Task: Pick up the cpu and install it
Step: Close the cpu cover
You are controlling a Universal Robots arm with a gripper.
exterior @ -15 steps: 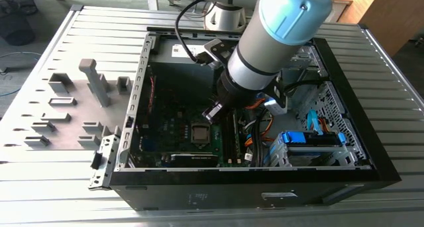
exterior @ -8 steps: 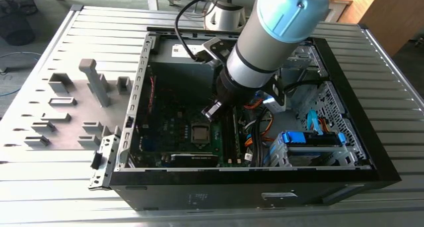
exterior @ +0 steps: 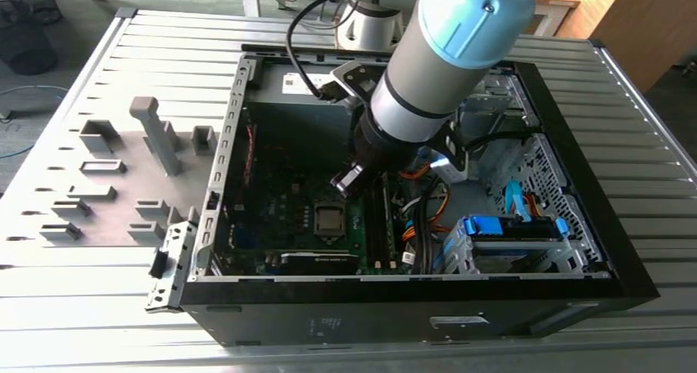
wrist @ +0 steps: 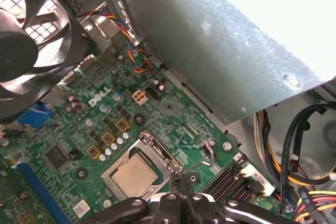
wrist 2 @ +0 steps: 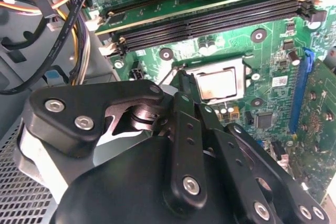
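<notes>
A ribbed metal table (exterior: 98, 308) stands on a grey floor (exterior: 44, 104), with wooden furniture (exterior: 642, 22) behind

- Silver-grey cylindrical metal arm (exterior: 419, 79), light-blue plastic cap on the joint (exterior: 474, 14) at the top.
- Black band rings the tube; below it a dark, near-black wrist section (exterior: 381, 148).
- Black cable (exterior: 296, 38) loops from the arm's upper part to a small grey bracket-mounted box (exterior: 354, 77) at its side.
- Matte-black metal gripper (wrist 2: 181, 85): flat linkage bars, rounded housing (wrist 2: 126, 182).
- Silver screws (wrist 2: 84, 123) with round heads at the link pivots.
- Same black links and screw heads in the first wrist view (wrist: 181, 205).
</notes>
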